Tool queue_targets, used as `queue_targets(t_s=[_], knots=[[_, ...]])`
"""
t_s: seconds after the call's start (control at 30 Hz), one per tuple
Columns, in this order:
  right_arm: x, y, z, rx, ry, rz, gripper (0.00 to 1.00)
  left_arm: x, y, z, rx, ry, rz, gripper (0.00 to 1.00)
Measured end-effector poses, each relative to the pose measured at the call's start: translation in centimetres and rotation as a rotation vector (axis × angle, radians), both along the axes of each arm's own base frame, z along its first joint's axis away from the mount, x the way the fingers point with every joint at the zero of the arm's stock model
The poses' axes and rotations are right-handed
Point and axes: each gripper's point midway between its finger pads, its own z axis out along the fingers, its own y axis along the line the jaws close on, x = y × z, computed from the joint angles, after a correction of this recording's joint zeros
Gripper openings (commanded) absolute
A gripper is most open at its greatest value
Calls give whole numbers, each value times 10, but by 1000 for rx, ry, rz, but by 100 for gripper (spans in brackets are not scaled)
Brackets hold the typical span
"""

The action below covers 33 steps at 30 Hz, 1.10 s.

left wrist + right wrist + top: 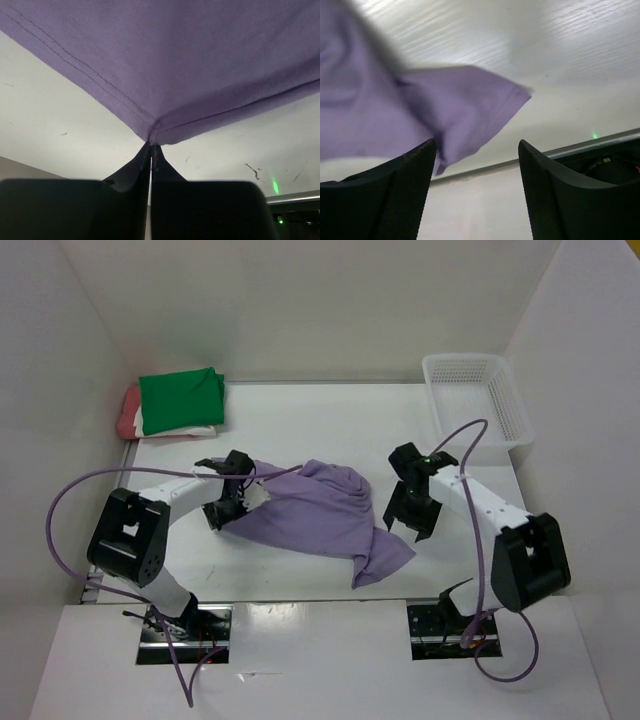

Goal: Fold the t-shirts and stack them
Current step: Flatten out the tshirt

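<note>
Top external view: the lavender-purple t-shirt (pixel 310 515) lies crumpled across the middle of the bench (pixel 300 425), one flap trailing toward the lower right. At its left corner the left end effector (pixel 238 504) is clenched on the cloth (the left wrist view shows the stitched hem corner pinched between closed fingertips). Just right of the shirt, the right end effector (pixel 405 528) hangs released, jaws apart, grasping nothing. In the upper left, the green t-shirt (pixel 180 397) lies folded on the cream-white t-shirt (pixel 190 431) and the salmon-red t-shirt (pixel 128 412). A white mesh basket (pixel 512 412) sits at the upper right.
</note>
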Motion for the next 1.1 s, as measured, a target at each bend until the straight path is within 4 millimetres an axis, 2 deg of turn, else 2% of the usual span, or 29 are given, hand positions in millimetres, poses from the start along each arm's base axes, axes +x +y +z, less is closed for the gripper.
queue_targets(t_s=[0.1, 0.2, 0.3, 0.43, 0.53, 0.73, 0.8, 1.07, 1.1], knots=[[-7, -9, -26, -81, 99, -26, 76, -4, 8, 4, 20, -6, 12, 0], [-13, -14, -28, -108, 121, -42, 79, -5, 24, 10, 56, -33, 49, 0], [-14, -11, -31, -89, 126, -52, 79, -12, 49, 13, 122, -46, 104, 0], [-34, -2, -44, -69, 179, -47, 79, -24, 71, 13, 198, -37, 153, 0], [-39, 8, -46, -46, 184, -34, 79, -30, 74, 13, 216, -25, 164, 0], [-53, 53, -51, 60, 174, 73, 79, -30, 75, 13, 221, -25, 165, 0], [-59, 60, -55, 81, 178, 90, 81, -30, 75, 13, 224, -26, 166, 0], [-60, 38, -84, 43, 206, -28, 86, -34, 75, 21, 221, -20, 165, 0], [-59, 40, -84, 51, 206, -28, 79, -33, 75, 22, 217, -25, 166, 0]])
